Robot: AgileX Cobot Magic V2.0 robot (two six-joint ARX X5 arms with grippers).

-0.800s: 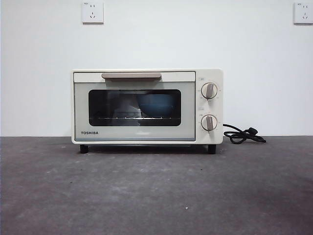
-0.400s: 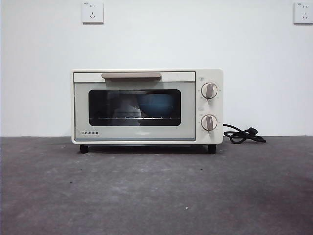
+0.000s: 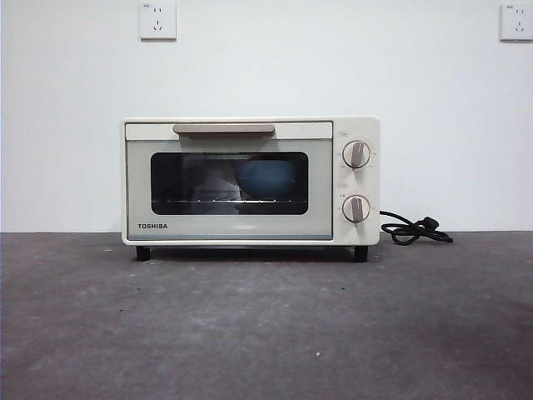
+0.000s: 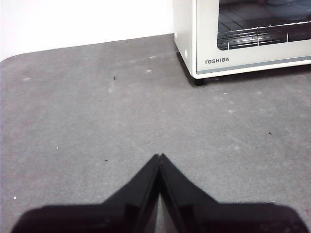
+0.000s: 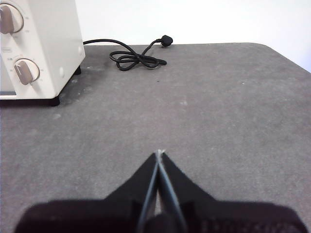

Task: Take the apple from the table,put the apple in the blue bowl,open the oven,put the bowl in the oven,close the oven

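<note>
From the front, the oven (image 3: 251,182) stood on the desk (image 3: 266,325) with its door closed, handle (image 3: 223,129) up along the top edge. Behind the dark glass I could make out the blue bowl (image 3: 266,178) sitting on the wire rack. The apple I could not see; by my reckoning it sat inside the bowl, hidden by the rim and the tinted glass. Neither arm showed in this view.

In the left wrist view, the left gripper (image 4: 159,156) had its jaws pressed together, holding nothing, held low over bare desk. The oven's lower corner lay well ahead of it and off to one side, the rack visible through the glass.

In the right wrist view, the right gripper (image 5: 159,153) was likewise pinched closed on nothing, low over the desk. The oven's knob side (image 5: 19,71) stood well ahead and to one side, with the coiled black cord (image 5: 137,59) farther off.

Judging from this, every step looked finished, door closing included. Nothing further seemed called for beyond the arms resting clear of the oven.
</note>
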